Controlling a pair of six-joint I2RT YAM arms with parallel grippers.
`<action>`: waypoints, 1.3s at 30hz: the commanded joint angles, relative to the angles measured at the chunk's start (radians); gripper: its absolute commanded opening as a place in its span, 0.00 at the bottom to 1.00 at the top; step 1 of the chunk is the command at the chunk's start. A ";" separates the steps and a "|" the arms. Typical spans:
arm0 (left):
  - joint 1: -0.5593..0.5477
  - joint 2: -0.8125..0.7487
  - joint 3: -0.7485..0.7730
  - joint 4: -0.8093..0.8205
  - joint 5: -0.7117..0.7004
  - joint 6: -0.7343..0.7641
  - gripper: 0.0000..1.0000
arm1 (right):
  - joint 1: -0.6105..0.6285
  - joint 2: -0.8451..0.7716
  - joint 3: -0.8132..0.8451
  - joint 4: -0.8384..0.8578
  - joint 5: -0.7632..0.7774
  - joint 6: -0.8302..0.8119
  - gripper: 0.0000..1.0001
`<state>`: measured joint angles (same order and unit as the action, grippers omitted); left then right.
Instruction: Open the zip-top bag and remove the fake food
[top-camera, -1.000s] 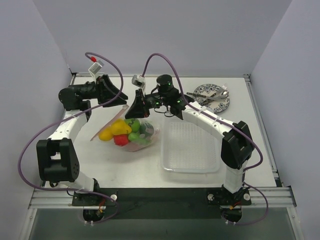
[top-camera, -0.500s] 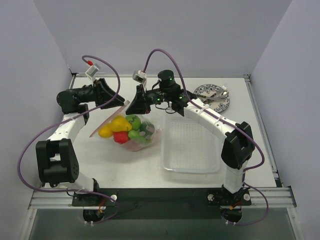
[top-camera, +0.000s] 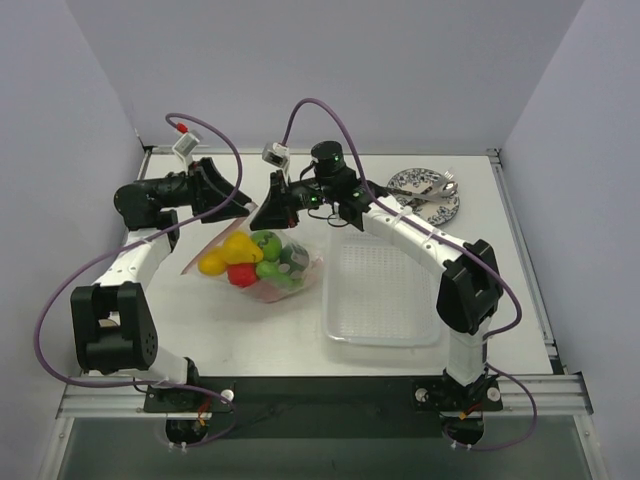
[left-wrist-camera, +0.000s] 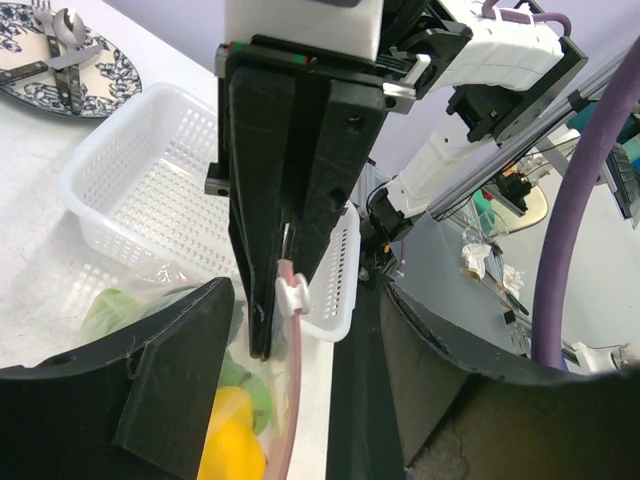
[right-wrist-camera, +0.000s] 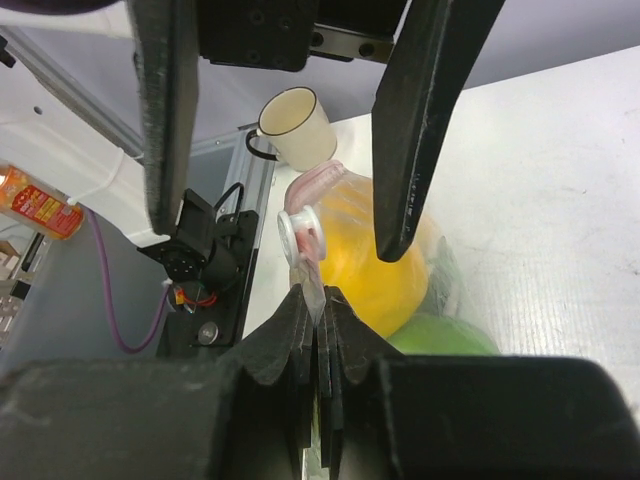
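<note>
Right tool (right-wrist-camera: 317, 300) is clamped on the lip of the crinkly clear plastic zip-top bag (top-camera: 290, 275), just beside its small white slider (right-wrist-camera: 298, 235). Left tool (left-wrist-camera: 305, 300) has its fingers apart, straddling the pink zip strip (left-wrist-camera: 294, 400). The bag lies left of the tabletop (top-camera: 200, 325) centre with its mouth lifted. The glossy yellow, red and green fake food (top-camera: 240, 262) is inside. I'd close left squarely on the slider and pull along the strip while right holds firm.

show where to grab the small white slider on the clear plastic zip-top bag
Pinch the white slider across its sides, coming from the side opposite the right gripper, which clamps the zip-top bag beside it; it stands exposed on the pink strip.
</note>
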<state>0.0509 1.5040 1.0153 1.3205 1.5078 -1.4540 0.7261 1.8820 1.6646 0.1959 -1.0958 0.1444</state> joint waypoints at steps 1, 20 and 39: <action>-0.005 -0.039 0.005 0.347 0.172 0.030 0.71 | -0.007 -0.020 0.067 0.109 -0.045 0.020 0.00; -0.009 0.009 0.034 0.352 0.173 0.055 0.31 | -0.013 -0.003 0.096 0.122 -0.058 0.047 0.00; 0.013 0.025 0.054 0.352 0.173 0.076 0.00 | -0.022 0.002 0.090 0.149 -0.075 0.084 0.00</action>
<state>0.0395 1.5330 1.0203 1.3193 1.5028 -1.4025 0.7132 1.9236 1.7054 0.2207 -1.1145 0.2089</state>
